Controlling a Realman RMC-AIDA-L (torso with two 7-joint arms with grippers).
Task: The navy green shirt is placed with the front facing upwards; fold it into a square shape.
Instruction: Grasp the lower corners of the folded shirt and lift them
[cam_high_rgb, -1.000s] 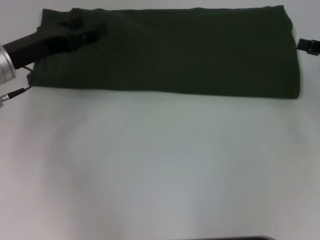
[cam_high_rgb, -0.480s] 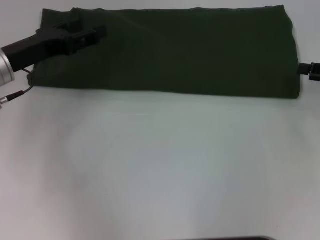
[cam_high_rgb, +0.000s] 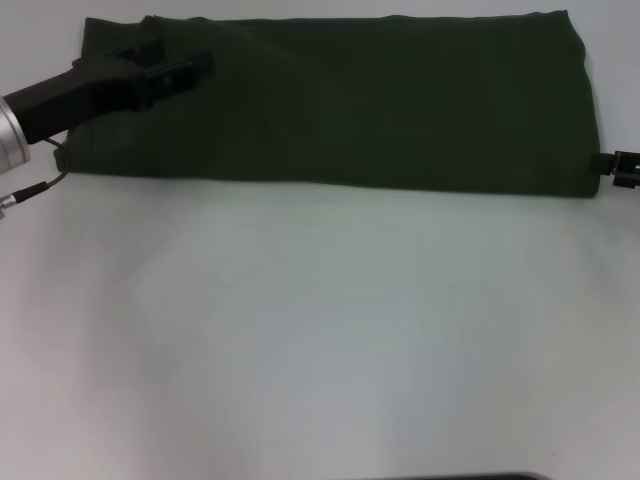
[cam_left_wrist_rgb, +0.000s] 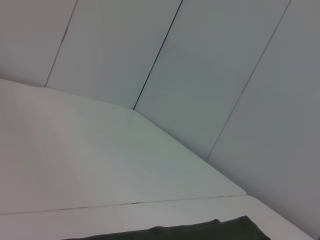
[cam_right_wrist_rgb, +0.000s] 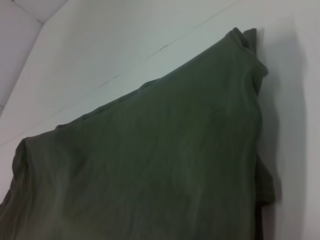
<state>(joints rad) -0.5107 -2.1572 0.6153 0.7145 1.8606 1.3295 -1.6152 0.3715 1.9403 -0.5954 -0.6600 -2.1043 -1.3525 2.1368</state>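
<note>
Navy green shirt (cam_high_rgb: 360, 100), dark olive, folded into a long flat band, plain side up, lying across the far tabletop

Shirt edge (cam_left_wrist_rgb: 200, 231), table (cam_left_wrist_rgb: 100, 165), wall (cam_left_wrist_rgb: 215, 65)

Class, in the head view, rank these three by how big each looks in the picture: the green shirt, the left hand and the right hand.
1. The navy green shirt, a long folded band across the table's far side.
2. The left hand, over the shirt's left end.
3. The right hand, only a sliver at the picture's edge, so its real size is unsure.
</note>
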